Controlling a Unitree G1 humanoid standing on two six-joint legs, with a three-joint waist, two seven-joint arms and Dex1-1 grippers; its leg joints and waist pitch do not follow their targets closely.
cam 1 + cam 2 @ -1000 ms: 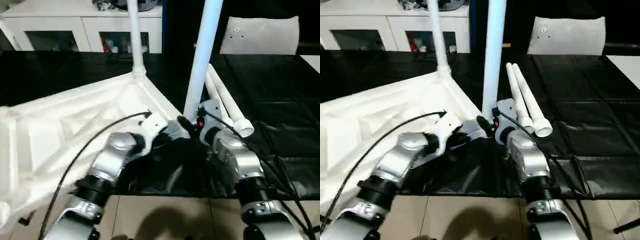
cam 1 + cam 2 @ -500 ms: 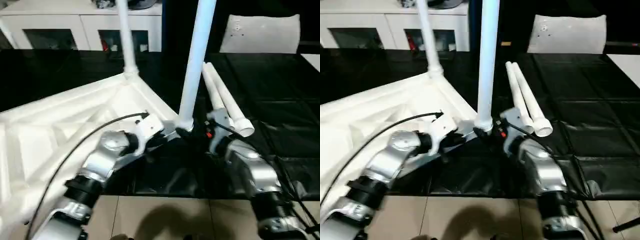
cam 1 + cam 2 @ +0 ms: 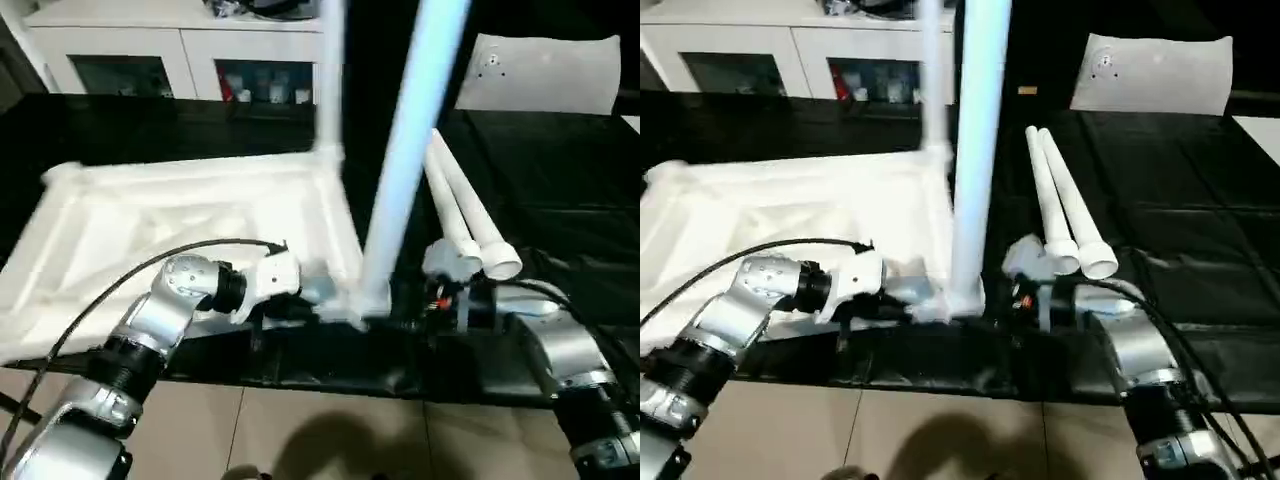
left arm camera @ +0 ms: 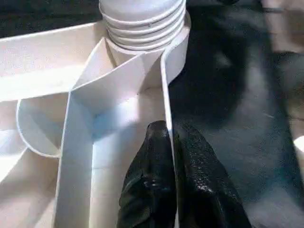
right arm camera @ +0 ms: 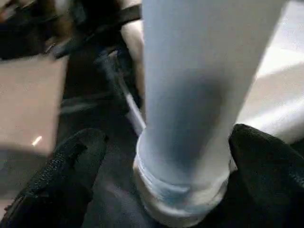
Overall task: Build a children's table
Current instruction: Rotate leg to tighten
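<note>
The children's table top [image 3: 190, 215] lies upside down on the black mat, ribbed underside up. One white leg [image 3: 331, 80] stands in its far corner socket. A second leg [image 3: 405, 150] stands in the near right corner socket [image 4: 142, 28]. My left gripper [image 4: 171, 142] is shut on the thin rim wall [image 4: 166, 85] just beside that socket. My right gripper [image 5: 166, 156] is open, its black fingers [image 5: 66, 171] spread on either side of the near leg's base [image 5: 190, 156]. Two loose legs [image 3: 462, 210] lie side by side to the right.
A flat white panel [image 3: 545, 72] with a small round mark leans at the far right. White cabinets [image 3: 180, 45] line the back. The black mat [image 3: 570, 170] ends at the front edge, with tan floor [image 3: 320, 430] below.
My right gripper's fingers have spread wider around the near leg's base. The table top has swung round to lie squarer, my left gripper still on its rim. The view has shifted too.
</note>
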